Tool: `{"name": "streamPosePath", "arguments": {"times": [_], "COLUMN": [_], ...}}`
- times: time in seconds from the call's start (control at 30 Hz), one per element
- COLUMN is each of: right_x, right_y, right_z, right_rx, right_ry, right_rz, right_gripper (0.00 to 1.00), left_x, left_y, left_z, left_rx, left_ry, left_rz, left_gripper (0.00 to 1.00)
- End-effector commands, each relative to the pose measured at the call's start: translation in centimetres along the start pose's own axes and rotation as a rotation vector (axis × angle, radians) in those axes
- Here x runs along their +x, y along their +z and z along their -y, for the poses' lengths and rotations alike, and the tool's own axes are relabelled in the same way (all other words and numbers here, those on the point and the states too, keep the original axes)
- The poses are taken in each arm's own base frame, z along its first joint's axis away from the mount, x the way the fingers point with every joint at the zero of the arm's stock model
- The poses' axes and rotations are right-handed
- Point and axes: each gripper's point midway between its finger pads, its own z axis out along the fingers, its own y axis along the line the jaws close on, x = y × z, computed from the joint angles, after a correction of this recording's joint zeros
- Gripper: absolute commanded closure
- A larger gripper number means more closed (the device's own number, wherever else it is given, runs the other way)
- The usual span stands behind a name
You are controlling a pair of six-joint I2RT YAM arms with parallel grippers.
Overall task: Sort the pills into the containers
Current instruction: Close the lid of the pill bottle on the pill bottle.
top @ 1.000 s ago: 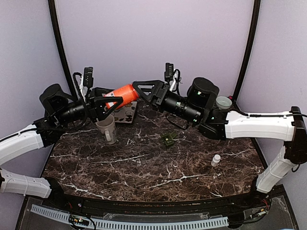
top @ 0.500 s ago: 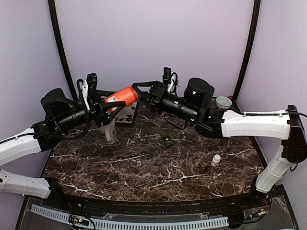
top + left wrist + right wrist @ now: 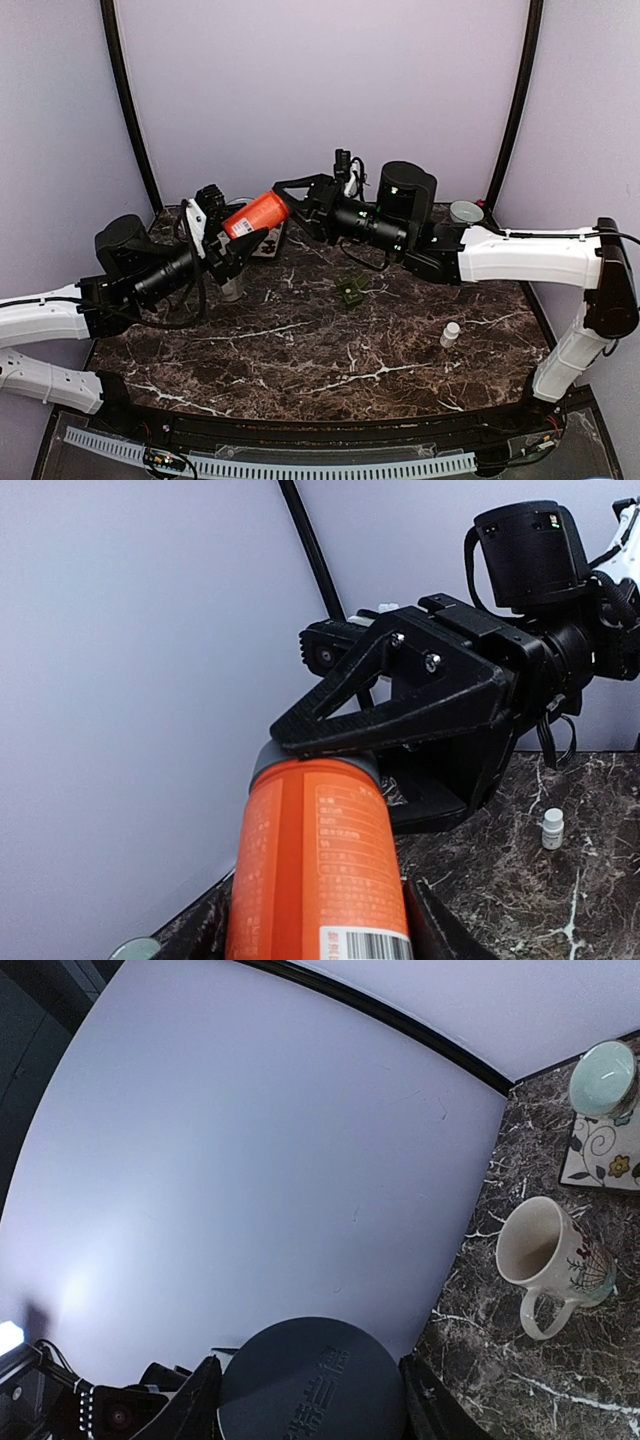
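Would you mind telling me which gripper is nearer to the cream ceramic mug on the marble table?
Left. The left gripper, holding the orange plastic bottle, hangs high above the table, nearer to the cream ceramic mug; the right gripper, clamped on the bottle's grey cap, sits farther off to the right.

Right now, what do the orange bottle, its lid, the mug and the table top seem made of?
Orange bottle: probably plastic, smooth, slightly glossy, with printed label and barcode.
Grey lid: likely moulded plastic, matte; raised characters on top.
Mug: looks ceramic, glazed, painted pattern.
Table top: dark marble look, white veins; stone or laminate, I cannot tell.
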Motion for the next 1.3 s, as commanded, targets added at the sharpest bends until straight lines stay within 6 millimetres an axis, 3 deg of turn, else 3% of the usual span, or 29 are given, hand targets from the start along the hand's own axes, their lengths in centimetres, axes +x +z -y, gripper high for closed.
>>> {"name": "streamPosePath", "arguments": {"times": [0.0,0.4,0.87,1.2,1.27], "right_x": [8.1,8.1,7.3,5.9,5.6], "right_y": [0.9,1.1,1.4,0.3,0.1], "right_z": [1.6,2.3,3.2,2.6,2.2], "right_rx": [0.039,0.098,0.195,0.213,0.205], "right_ry": [0.024,0.025,0.028,-0.035,-0.048], "right_rz": [-0.302,-0.322,-0.303,-0.244,-0.233], "right_gripper": [1.0,1.0,1.0,0.99,0.92], "left_x": [-1.2,-1.2,-2.4,-2.4,-2.5], "left_y": [0.4,0.4,0.4,0.3,0.0], "left_z": [3.7,2.3,0.6,0.9,0.8], "left_rx": [0.089,-0.129,-0.529,-0.471,-0.469], "left_ry": [0.146,0.321,0.497,0.443,0.436], "left_rz": [0.101,0.116,0.212,0.217,0.217], "left_gripper": [1.0,1.0,1.0,1.0,1.0]}}
